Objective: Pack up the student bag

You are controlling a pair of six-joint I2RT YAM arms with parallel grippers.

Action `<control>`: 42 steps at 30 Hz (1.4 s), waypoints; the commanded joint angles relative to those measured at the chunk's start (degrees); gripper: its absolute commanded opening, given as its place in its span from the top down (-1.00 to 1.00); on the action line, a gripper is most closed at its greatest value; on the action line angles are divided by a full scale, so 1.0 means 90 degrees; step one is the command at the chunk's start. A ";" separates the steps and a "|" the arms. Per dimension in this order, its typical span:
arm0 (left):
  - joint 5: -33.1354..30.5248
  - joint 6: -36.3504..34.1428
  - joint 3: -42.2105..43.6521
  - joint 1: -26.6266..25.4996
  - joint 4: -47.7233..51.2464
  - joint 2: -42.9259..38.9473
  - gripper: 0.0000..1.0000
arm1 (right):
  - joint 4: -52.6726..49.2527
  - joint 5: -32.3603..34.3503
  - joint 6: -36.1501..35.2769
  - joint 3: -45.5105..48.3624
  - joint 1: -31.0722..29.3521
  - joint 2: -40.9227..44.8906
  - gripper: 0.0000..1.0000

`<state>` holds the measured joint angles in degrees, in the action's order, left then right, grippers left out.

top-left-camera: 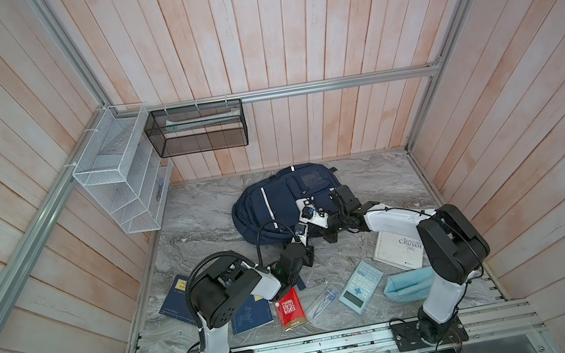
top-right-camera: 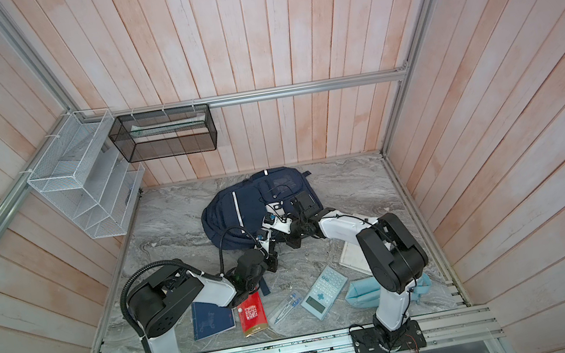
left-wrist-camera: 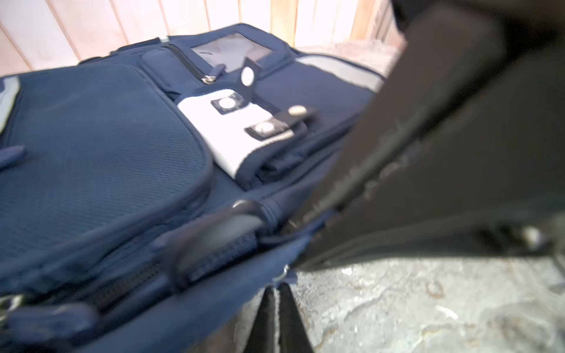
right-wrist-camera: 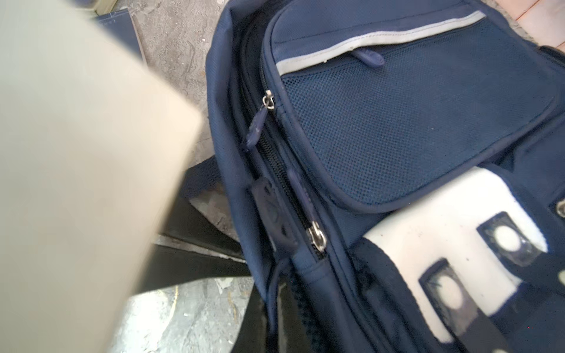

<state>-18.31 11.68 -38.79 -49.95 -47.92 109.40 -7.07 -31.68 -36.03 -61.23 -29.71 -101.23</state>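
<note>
The student bag, navy with white stripes and a white patch, lies flat at the back middle of the table in both top views. My left gripper is at the bag's near edge, closing its tips on a small metal ring and navy zip tab. My right gripper is beside it at the same edge, shut on a thin navy cord of the bag. A main zip runs along the bag's side, and its slider is close to the right gripper.
In front of the bag lie a white book, a calculator, a light-blue pouch, a clear pen bag, a red booklet and two blue notebooks. White and black wire racks hang on the walls.
</note>
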 commanded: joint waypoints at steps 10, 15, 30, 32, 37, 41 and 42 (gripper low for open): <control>0.0313 0.0628 0.0505 0.0156 0.0272 -0.0871 1.00 | 0.0356 -0.0313 0.0185 0.0033 0.0118 0.0448 1.00; 0.0488 0.0553 0.0501 -0.0024 0.0123 -0.0778 0.49 | 0.0467 -0.0617 0.0418 0.0021 0.0101 0.0461 1.00; 0.0061 0.0431 -0.0182 0.0218 -0.0328 0.0069 0.29 | 0.0489 -0.0810 0.0549 0.0267 0.0023 0.0565 1.00; 0.0123 0.0384 -0.0321 0.0245 -0.0244 0.0142 0.40 | 0.0482 -0.0789 0.0566 0.0297 0.0021 0.0563 1.00; 0.0120 0.0519 -0.0302 0.0348 0.0013 0.0092 0.92 | 0.0491 -0.0655 0.0518 0.0367 0.0032 0.0611 1.00; 0.0226 0.0796 0.0116 0.0507 0.0168 -0.0345 1.00 | 0.0499 -0.0328 0.0502 0.0367 0.0069 0.0632 1.00; 0.0291 0.0864 0.0190 0.0535 0.0281 -0.0480 1.00 | 0.0451 -0.0183 0.0471 0.0348 0.0073 0.0608 1.00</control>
<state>-14.59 17.26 -39.27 -46.98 -47.03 108.57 -3.22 -33.45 -31.83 -58.02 -28.99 -98.19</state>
